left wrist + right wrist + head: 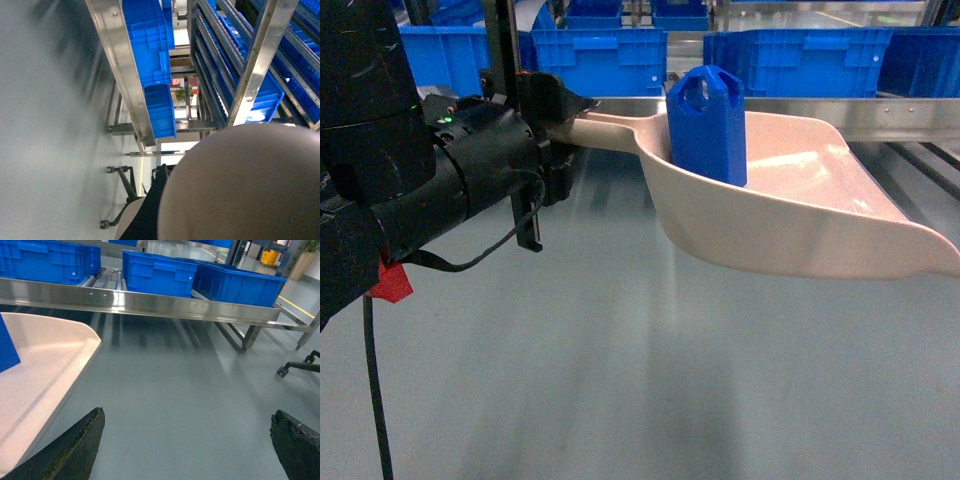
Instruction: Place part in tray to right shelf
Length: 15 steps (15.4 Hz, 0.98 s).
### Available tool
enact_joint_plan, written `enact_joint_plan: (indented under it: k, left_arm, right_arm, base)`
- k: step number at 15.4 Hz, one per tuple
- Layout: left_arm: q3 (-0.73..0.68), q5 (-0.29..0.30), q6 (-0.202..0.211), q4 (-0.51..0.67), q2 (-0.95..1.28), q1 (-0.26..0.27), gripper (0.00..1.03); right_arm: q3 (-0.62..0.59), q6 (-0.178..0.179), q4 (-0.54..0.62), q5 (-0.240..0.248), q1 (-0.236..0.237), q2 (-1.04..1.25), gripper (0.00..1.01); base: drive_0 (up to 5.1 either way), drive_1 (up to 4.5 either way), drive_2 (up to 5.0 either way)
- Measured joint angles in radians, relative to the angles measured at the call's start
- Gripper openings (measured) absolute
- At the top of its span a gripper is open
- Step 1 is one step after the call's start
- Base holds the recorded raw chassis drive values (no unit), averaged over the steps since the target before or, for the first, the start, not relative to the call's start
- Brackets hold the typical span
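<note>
The beige tray [800, 215] hangs in the air above the grey floor, its handle pointing left. My left gripper [563, 118] is shut on that handle. The blue part [707, 125] stands upright in the tray's deep end. Behind it runs the steel front rail of the right shelf [840, 112]. In the left wrist view the tray's underside [240, 185] fills the lower right beside one black finger [155, 210]. In the right wrist view the tray [45, 370] and a corner of the part [7, 347] lie left of my open, empty right gripper [187, 421].
Large blue crates [600, 60] [160, 274] sit on the shelf's rollers behind the rail [150, 302]. A wheeled chair base [300, 365] stands on the floor at the right. More racks with blue crates [150, 55] show in the left wrist view.
</note>
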Motion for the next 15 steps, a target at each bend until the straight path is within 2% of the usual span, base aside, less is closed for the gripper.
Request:
enact_joint_plan:
  k: [5, 15]
  left_arm:
    - [0.0, -0.001, 0.0, 0.001, 0.0, -0.001, 0.14]
    - [0.0, 0.002, 0.0, 0.0, 0.0, -0.006, 0.14]
  right_arm:
    - [0.0, 0.0, 0.0, 0.0, 0.0, 0.001, 0.98]
    - [0.0, 0.0, 0.001, 0.0, 0.0, 0.0, 0.98]
  base:
    - [0.6, 3.6, -3.9]
    - [3.8, 1.61, -4.5]
